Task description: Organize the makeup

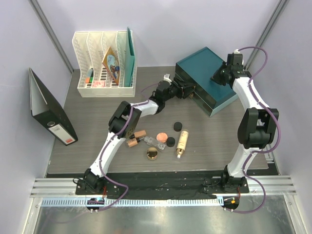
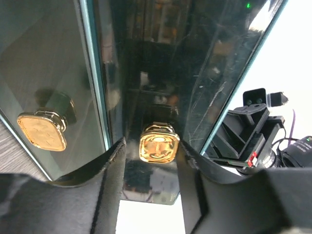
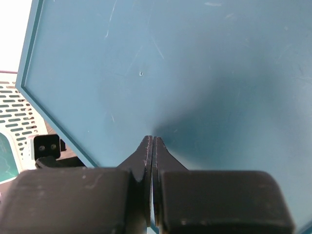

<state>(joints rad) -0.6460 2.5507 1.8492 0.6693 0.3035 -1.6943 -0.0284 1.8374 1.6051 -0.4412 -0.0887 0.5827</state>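
Observation:
The makeup lies in a cluster mid-table: a beige gold-capped bottle (image 1: 181,142), two peach tubes (image 1: 136,138), a clear glass bottle (image 1: 155,143), a coral compact (image 1: 162,134), a gold jar (image 1: 152,154) and two black pots (image 1: 178,126) (image 1: 170,141). My left gripper (image 1: 191,92) is at the front of a teal drawer box (image 1: 207,73). In the left wrist view its jaws (image 2: 151,146) stand open around a gold knob (image 2: 158,147), the right finger touching it. My right gripper (image 1: 218,77) is shut and empty, its tips (image 3: 152,139) on the box's teal top (image 3: 195,63).
A second gold knob (image 2: 43,130) sits to the left on the box front. A white file organizer (image 1: 104,63) stands at the back left. A black binder (image 1: 51,114) leans at the left wall.

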